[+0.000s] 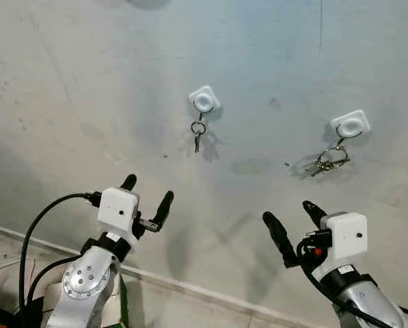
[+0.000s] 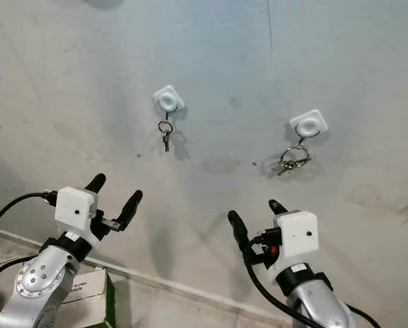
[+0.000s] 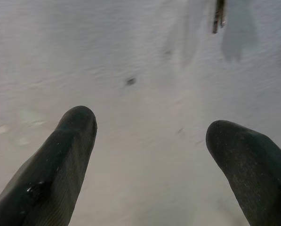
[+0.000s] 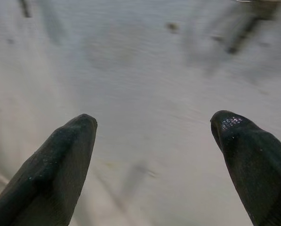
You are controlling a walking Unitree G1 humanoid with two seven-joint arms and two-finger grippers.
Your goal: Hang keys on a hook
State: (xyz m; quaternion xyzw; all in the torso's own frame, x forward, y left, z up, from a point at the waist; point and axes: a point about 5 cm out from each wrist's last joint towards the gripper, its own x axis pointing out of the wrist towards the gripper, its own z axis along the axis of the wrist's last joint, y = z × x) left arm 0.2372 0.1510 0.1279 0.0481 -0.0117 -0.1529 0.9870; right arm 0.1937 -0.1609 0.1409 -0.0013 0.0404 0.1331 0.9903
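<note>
Both key sets hang from their white wall hooks (image 1: 204,100), so my left gripper (image 1: 147,196) and right gripper (image 1: 294,220) hover below, fingers spread and empty.

The wall (image 1: 87,102) is looked at from the robot's head, from a little way back, by both eye views. The same part is seen in both: two white hooks (image 1: 204,100) with keys (image 1: 197,130) hanging, and both arms low down. Things sit a bit more to the left in the right eye view. The wall is seen up close past the black fingers (image 3: 60,160) in each wrist view, and the small keys are caught at the edge of the left wrist view.
</note>
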